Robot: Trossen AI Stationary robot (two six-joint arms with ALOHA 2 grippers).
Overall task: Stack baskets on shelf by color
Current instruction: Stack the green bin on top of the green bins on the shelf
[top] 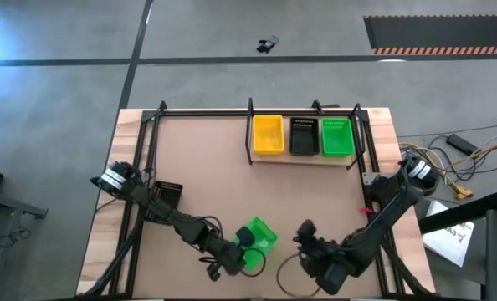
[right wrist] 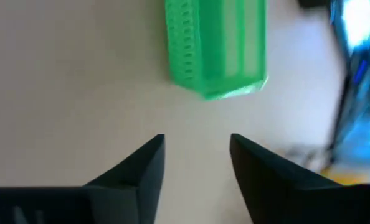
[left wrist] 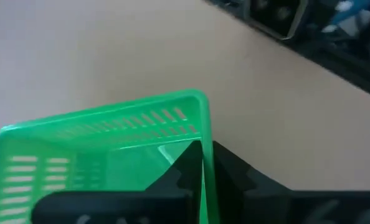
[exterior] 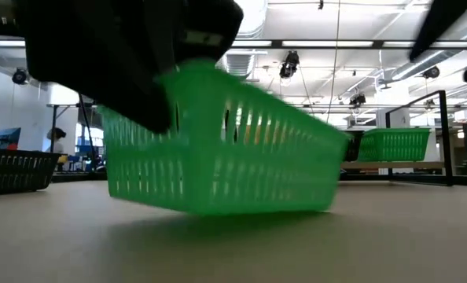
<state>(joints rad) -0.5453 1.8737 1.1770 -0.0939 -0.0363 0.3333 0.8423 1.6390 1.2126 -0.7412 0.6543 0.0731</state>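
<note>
Tool (left wrist: 200, 171) on the left arm pinched one wall of a small green plastic basket with slotted sides (top: 257, 234), tipping it up off the brown surface (top: 207, 167), near its front edge, probably to carry it. The right tool (right wrist: 196, 158) waited open just beside it. On the pale wooden shelf (top: 303, 158) sat yellow (top: 268, 134), black (top: 304, 136) and green baskets (top: 337, 137), one colour each.

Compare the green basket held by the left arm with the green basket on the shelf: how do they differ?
The held green basket is near the table's front edge, while the shelf green basket stands on the shelf beside a black basket. The held one is tilted, one end raised off the tabletop; the shelf one sits level. The left gripper has its jaws shut on the held basket's wall; nothing touches the shelf one. Both share the same green colour and slotted sides.
</note>
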